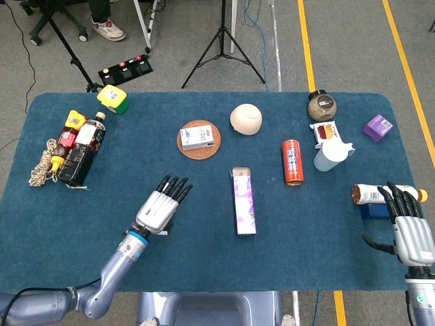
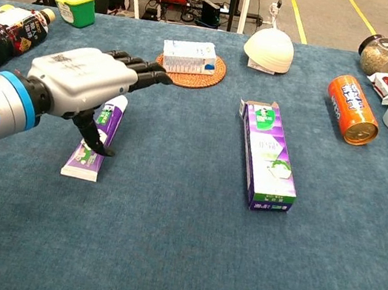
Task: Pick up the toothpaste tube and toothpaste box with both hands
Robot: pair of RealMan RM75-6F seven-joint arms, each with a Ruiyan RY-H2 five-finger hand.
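Observation:
The purple-and-white toothpaste tube (image 2: 85,157) lies flat on the blue table, mostly covered in the head view by my left hand (image 1: 160,206). That left hand (image 2: 88,83) hovers open just above the tube, fingers stretched forward and thumb hanging down beside it. The purple toothpaste box (image 1: 243,201) lies lengthwise at the table's middle, its top flap open (image 2: 268,156). My right hand (image 1: 406,227) is open at the table's right front edge, far from the box, and the chest view does not show it.
An orange can (image 1: 292,161), a white cup (image 1: 331,155) and a snack jar (image 1: 321,105) sit right of the box. A bottle (image 1: 378,194) lies by my right hand. A small carton on a woven coaster (image 1: 199,138) and a cream dome (image 1: 245,119) are behind. Bottles (image 1: 81,151) lie left.

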